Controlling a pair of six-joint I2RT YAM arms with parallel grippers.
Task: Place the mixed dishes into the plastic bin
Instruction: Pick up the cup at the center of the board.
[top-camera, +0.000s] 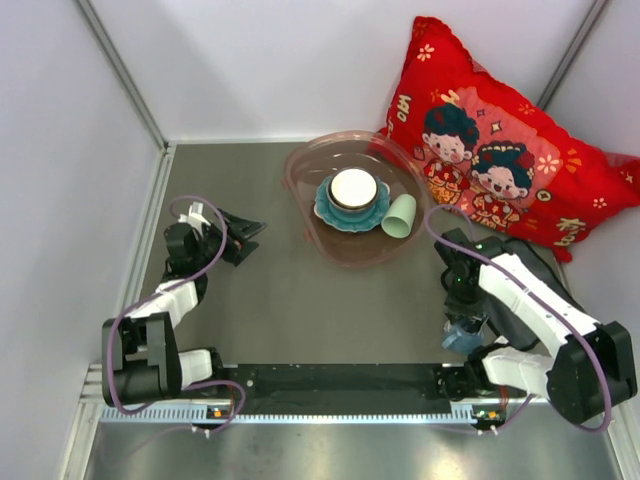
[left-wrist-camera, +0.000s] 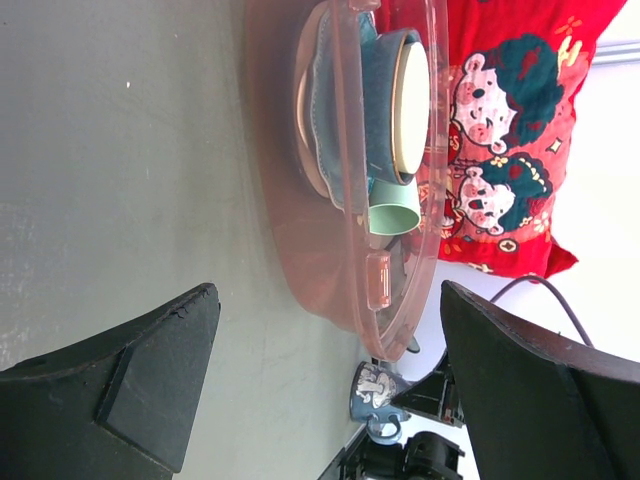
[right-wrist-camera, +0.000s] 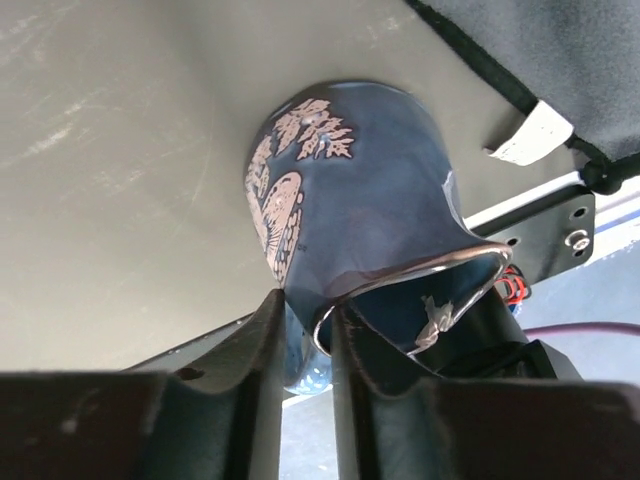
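The translucent pink plastic bin (top-camera: 300, 170) stands at the back centre. Inside it a cream-white bowl (top-camera: 352, 186) sits in a blue bowl (top-camera: 356, 206) on a teal scalloped plate (top-camera: 328, 212), with a pale green cup (top-camera: 400, 216) lying beside them. My right gripper (right-wrist-camera: 308, 320) is shut on the wall of the small blue mug (right-wrist-camera: 370, 190), one finger inside the rim and one outside, near the table's front right (top-camera: 462, 333). The left wrist view also catches the mug (left-wrist-camera: 372, 392). My left gripper (top-camera: 250, 235) stands open and holds nothing, left of the bin (left-wrist-camera: 290, 250).
A red cartoon-print pillow (top-camera: 490, 150) leans in the back right corner. A dark grey cloth (top-camera: 535, 255) lies under the right arm, with its edge near the mug (right-wrist-camera: 560, 50). White walls close in the table on the left and at the back.
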